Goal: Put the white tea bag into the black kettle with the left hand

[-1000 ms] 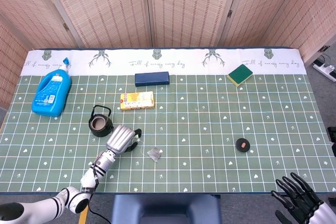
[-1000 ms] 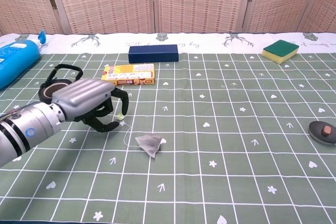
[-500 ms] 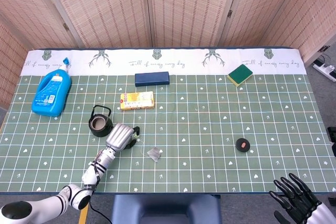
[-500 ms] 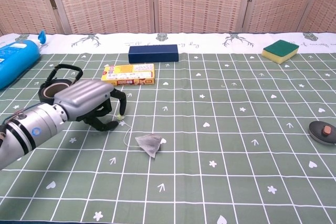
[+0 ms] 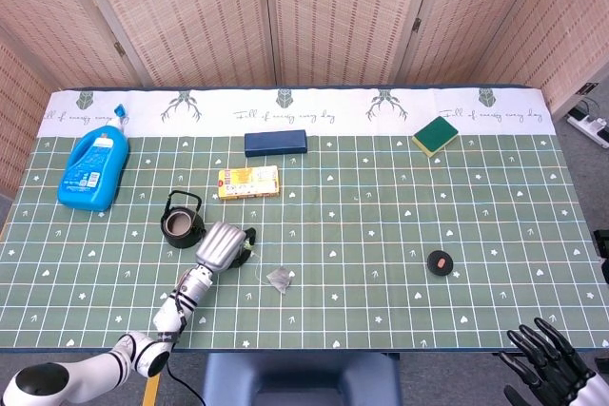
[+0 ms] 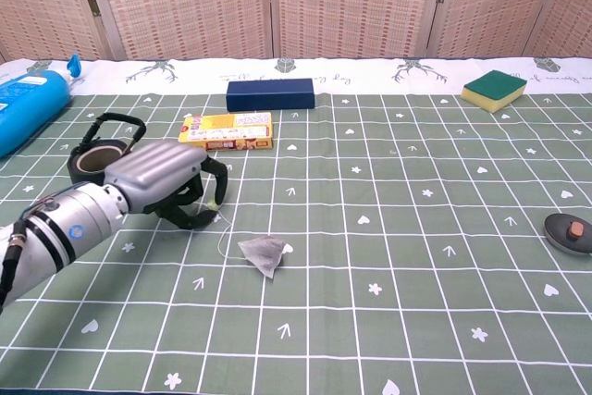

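Chest view: left hand (image 6: 162,187) has its fingers curled around the small tag at the end of the string; white tea bag (image 6: 264,254) lies on the counter (image 6: 416,256) just right of it, not lifted. Black kettle (image 6: 97,156) sits behind the hand, lid off. Lift and drop remain; right hand (image 5: 552,368) idles spread-fingered and empty.

Table (image 5: 533,263) covered by green grid-patterned cloth (image 5: 381,235); woven reed screen panels (image 5: 343,16) set behind; grey floor (image 5: 595,97) seen at right.

Bright even light, soft shadows
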### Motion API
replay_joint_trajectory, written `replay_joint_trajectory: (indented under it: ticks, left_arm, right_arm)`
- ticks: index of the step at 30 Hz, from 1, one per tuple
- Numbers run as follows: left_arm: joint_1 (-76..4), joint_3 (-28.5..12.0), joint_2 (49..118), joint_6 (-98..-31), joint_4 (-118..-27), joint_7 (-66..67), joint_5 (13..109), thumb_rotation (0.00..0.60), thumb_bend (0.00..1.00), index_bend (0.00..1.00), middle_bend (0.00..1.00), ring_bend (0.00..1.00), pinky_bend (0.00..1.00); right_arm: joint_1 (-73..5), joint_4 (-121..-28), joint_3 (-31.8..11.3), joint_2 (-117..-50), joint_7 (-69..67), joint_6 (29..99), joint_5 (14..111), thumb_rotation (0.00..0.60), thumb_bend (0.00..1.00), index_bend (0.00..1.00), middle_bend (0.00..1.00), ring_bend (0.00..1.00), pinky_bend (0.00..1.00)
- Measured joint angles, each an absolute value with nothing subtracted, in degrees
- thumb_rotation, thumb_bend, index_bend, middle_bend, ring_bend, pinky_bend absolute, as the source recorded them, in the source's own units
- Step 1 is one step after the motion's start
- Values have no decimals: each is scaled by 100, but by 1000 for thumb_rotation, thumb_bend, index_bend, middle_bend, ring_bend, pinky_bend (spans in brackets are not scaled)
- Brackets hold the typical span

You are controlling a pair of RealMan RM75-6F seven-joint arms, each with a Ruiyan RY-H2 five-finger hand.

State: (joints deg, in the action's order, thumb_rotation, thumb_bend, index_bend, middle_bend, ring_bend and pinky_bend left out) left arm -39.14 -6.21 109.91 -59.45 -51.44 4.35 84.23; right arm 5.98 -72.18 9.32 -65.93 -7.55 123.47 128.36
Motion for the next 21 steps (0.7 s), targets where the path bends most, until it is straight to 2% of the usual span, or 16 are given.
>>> replay_joint_trajectory:
  ticks: [21]
  left_arm:
    - [-3948, -528, 11196, -6126, -4617, 418, 8489, 600, 473, 576, 1000, 1000, 1000]
  right_arm:
    - [589, -7220, 941, -6594, -732, 12312, 12855, 600, 423, 0, 0, 0, 0]
